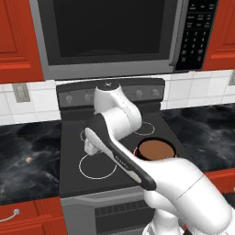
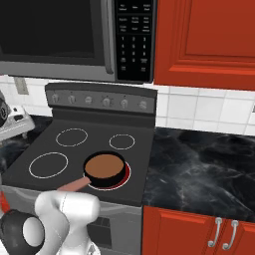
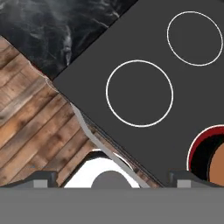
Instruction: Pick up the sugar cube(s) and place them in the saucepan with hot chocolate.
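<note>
A white robot arm reaches over the flat black glass stovetop point(image 1: 73, 137) in a red-cabinet kitchen, its two-finger gripper point(image 3: 111, 177) spread wide and holding nothing — the two dark tips sit far apart at the bottom of the hand view, with the robot's own white base, floor and the stove's front edge between them.

The step in hand looks like the approach to the pick. The tiny pale tan cube of sugar point(image 1: 29, 160) lies alone on the black marbled countertop point(image 1: 27, 174) left of the stove, well apart from the gripper. The small round black saucepan of brown hot chocolate point(image 1: 156, 150) sits on the glowing red front-right burner, its short pinkish-brown handle point(image 2: 73, 185) pointing toward the robot.

By the look of it, the next move calls for a careful descent to the pan's handle, centring it between the open fingers.

The left base view is the one that shows the cube. The right base view gives an unobstructed look at the whole pan and its handle, which the arm partly covers from the left. The hand view looks down at the white ring of the front-left burner point(image 3: 139, 93), the stove's front edge, wooden plank floor point(image 3: 30, 131) beyond it, and a sliver of the pan at its right edge.
</note>
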